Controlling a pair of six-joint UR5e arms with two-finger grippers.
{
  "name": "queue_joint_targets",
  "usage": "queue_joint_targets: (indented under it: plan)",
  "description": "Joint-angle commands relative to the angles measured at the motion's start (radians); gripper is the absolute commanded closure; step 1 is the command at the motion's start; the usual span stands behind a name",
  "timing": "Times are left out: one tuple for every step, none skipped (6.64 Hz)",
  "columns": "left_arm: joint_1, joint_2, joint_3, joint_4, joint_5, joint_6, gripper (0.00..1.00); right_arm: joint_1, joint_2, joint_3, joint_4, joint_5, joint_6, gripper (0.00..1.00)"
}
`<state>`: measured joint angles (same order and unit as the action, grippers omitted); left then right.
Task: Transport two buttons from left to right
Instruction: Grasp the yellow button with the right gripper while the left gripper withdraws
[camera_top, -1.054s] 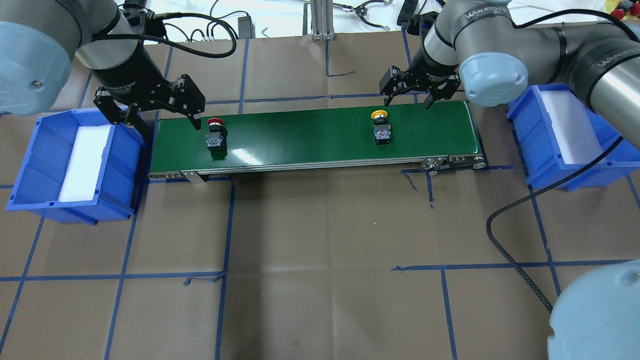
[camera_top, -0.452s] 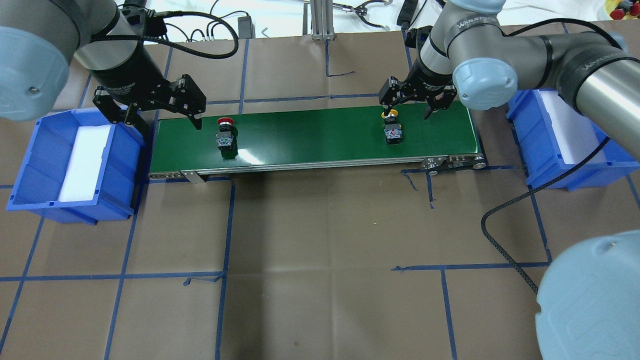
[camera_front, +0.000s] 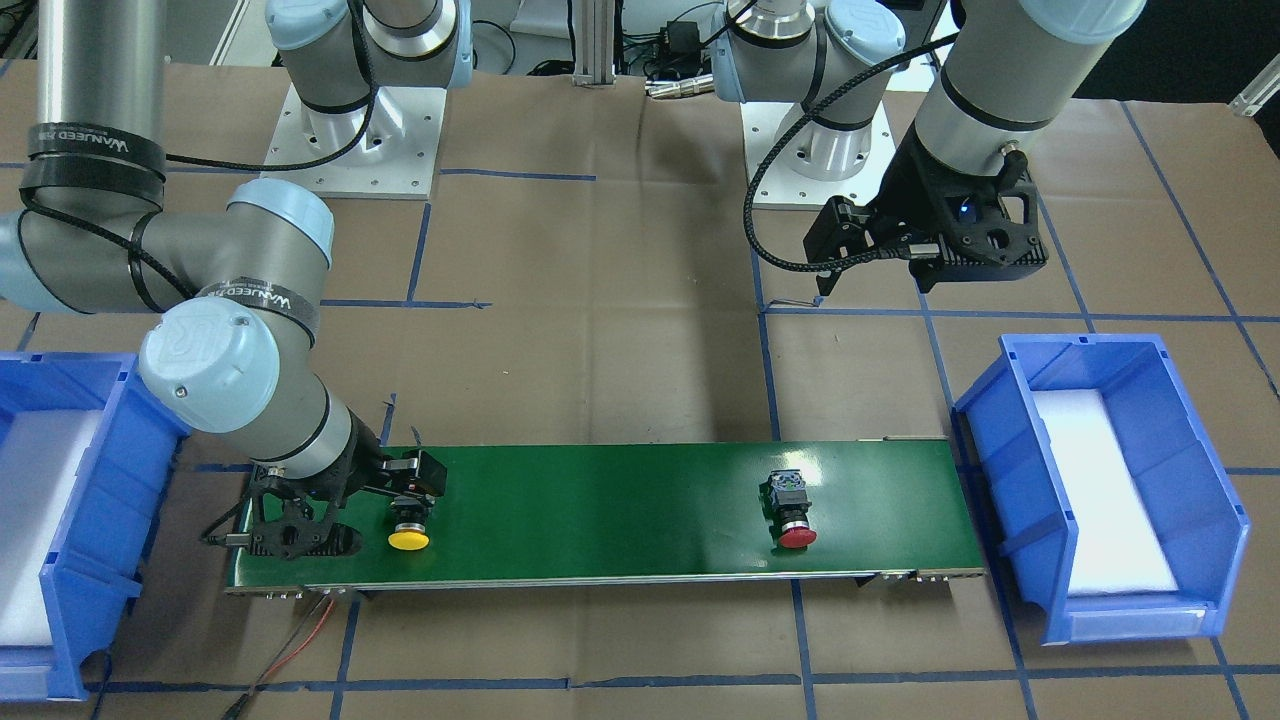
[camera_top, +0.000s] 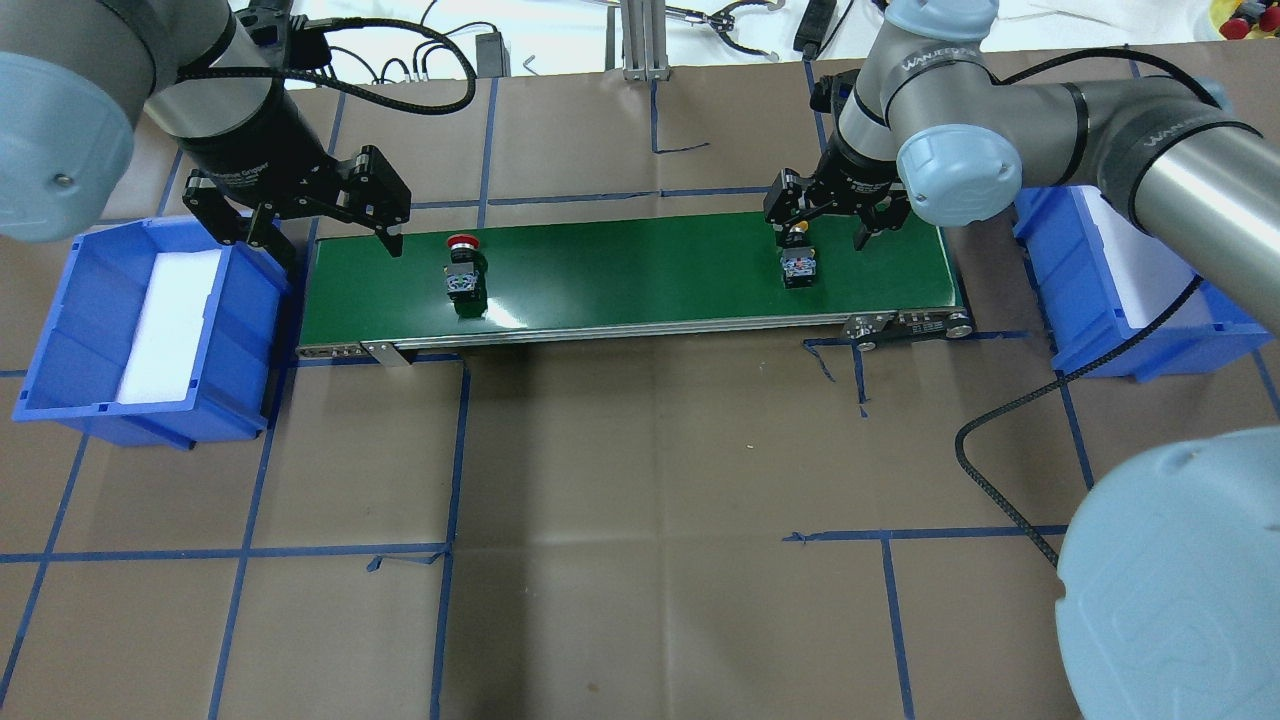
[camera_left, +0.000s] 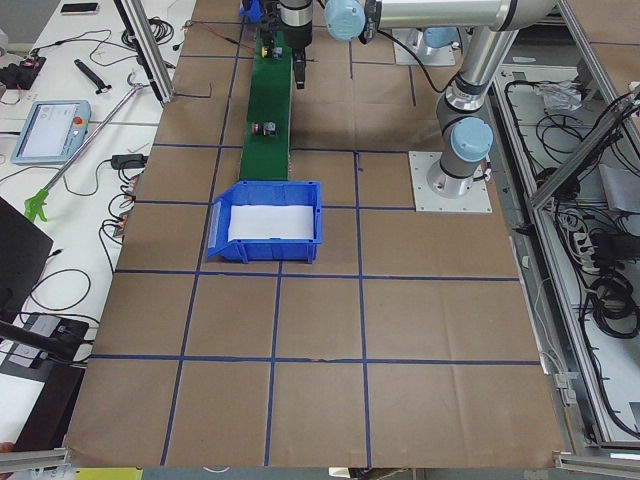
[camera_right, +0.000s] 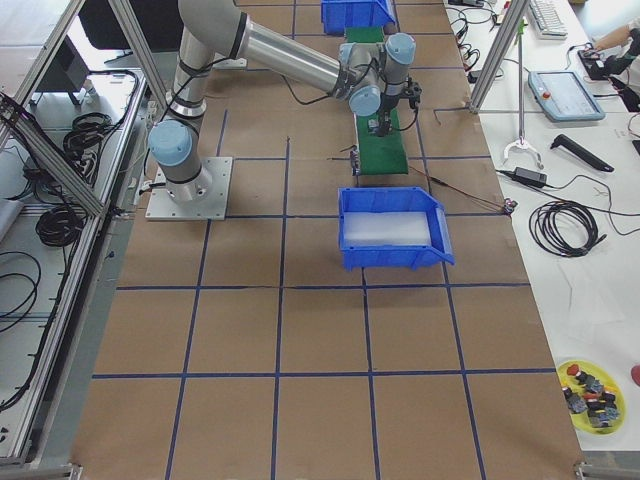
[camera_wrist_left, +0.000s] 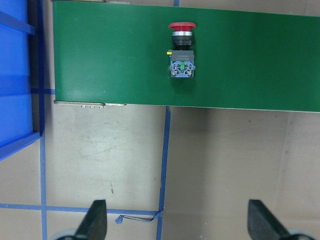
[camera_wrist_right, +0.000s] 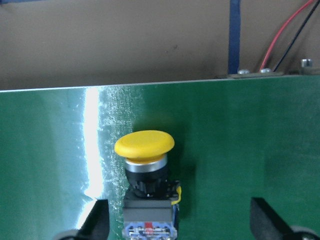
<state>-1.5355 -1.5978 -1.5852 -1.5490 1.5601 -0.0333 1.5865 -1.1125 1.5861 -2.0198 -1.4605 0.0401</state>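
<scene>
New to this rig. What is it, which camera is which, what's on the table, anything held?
Two robot arms with two-finger grippers at a paper-covered table. Cameras: one overhead behind the robot, one facing it, one at each table end, one on each wrist. A green conveyor belt runs between the left bin and right bin, both blue. On it lie a red button and a yellow button. The right gripper is low, jaws open either side of the yellow button, not closed. The left gripper hangs open by the left bin. Nothing is held.
</scene>
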Motion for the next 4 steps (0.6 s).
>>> queue_joint_targets:
  plan:
    - [-0.002, -0.001, -0.002, 0.003, 0.035, -0.003, 0.00, 0.001, 0.014, 0.000, 0.000, -0.011, 0.001, 0.00]
    - [-0.002, -0.001, -0.002, 0.003, 0.032, -0.005, 0.00, 0.000, 0.016, 0.000, -0.004, -0.011, 0.001, 0.01]
    - [-0.002, -0.002, 0.004, 0.003, 0.031, -0.007, 0.00, 0.000, 0.025, -0.002, -0.008, -0.017, -0.002, 0.17]
    - [-0.003, -0.005, 0.010, 0.004, 0.031, -0.008, 0.00, 0.000, 0.034, -0.002, -0.008, -0.067, -0.006, 0.37]
